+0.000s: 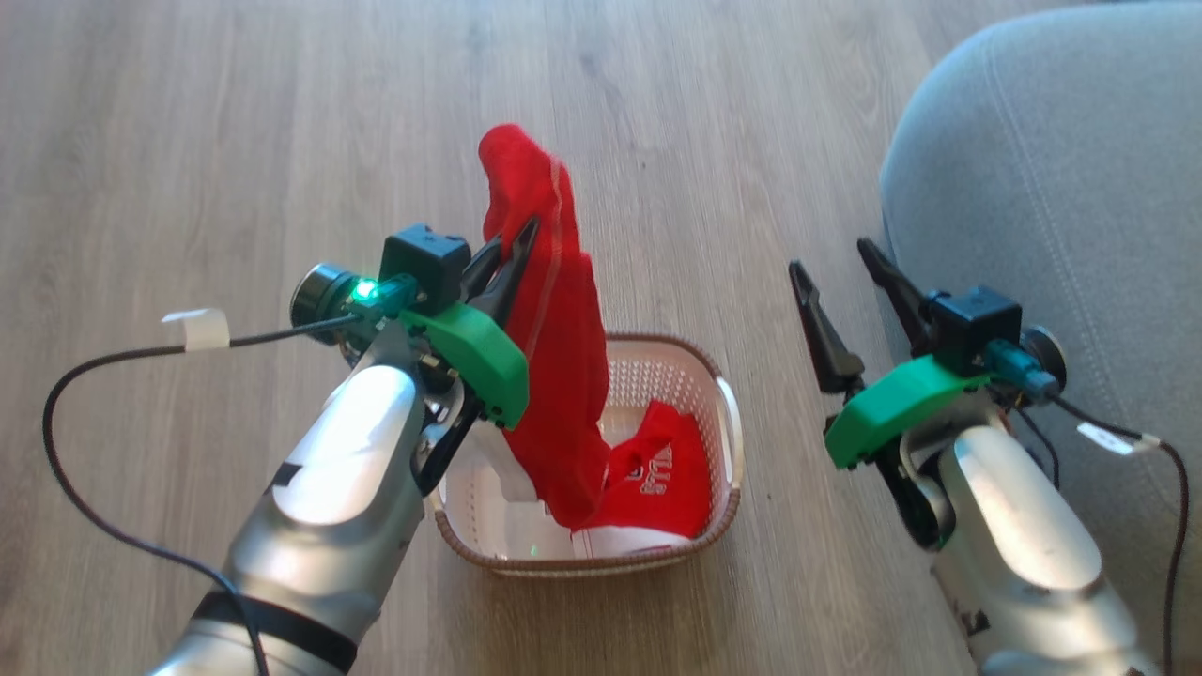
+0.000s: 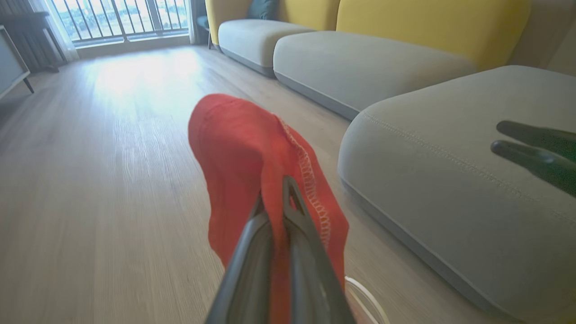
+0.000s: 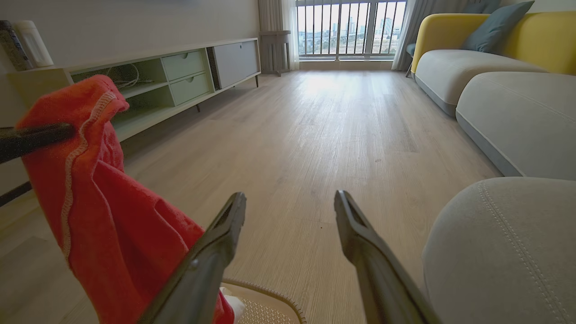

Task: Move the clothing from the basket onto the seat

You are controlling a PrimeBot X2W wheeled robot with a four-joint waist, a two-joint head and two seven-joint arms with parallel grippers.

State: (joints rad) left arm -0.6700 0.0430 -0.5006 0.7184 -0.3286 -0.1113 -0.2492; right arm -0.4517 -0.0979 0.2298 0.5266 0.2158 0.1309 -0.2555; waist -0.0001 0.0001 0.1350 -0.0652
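— Where's the red garment (image 1: 554, 357) relative to the left gripper (image 1: 515, 237)?
— Pinched between its closed fingers, draping down into the basket (image 1: 728, 422). It partly hides a lettered garment (image 1: 662, 474) lying there.
— And the right gripper (image 1: 831, 258)?
— Spread and holding nothing. It hovers just beside the seat (image 1: 1052, 188), forearm angled forward.

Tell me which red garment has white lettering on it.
The garment lying in the basket; the long one hanging from the left gripper shows no lettering.
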